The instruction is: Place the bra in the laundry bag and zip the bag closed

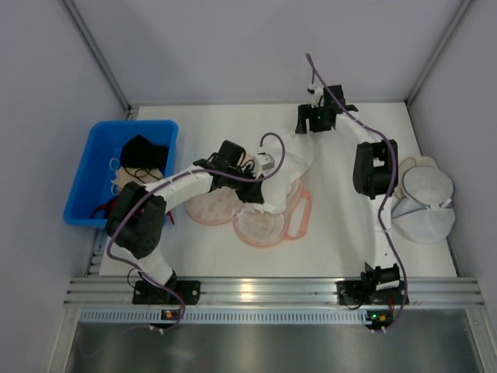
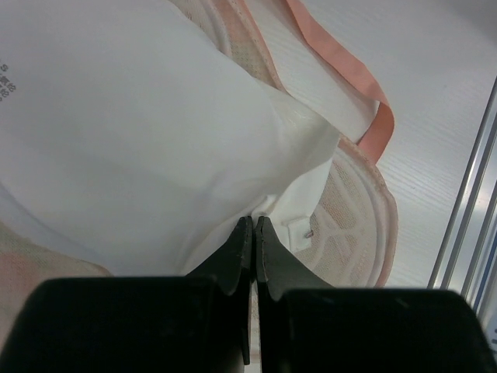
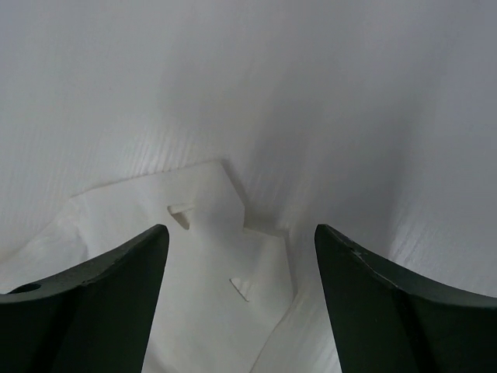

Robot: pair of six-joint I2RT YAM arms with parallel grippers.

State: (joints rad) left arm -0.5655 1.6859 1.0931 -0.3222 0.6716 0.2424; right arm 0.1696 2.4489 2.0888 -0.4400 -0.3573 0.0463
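Note:
The white bra [image 1: 293, 165] lies stretched across the open peach-pink laundry bag [image 1: 260, 227] toward the table's far side. My left gripper [image 1: 262, 190] is shut on the bra's fabric over the bag. In the left wrist view the shut jaws [image 2: 254, 223] pinch the bra [image 2: 140, 132] above the bag's mesh lobe and pink zip rim [image 2: 384, 233]. My right gripper [image 1: 313, 128] is open at the bra's far end. In the right wrist view its fingers [image 3: 241, 233] straddle the bra's hook tab [image 3: 206, 272] without touching it.
A blue bin [image 1: 85, 183] at the left holds black, beige and red garments. Plain white round domes [image 1: 423, 198] lie at the right edge. Grey walls enclose the table and an aluminium rail [image 1: 264, 291] runs along its near edge.

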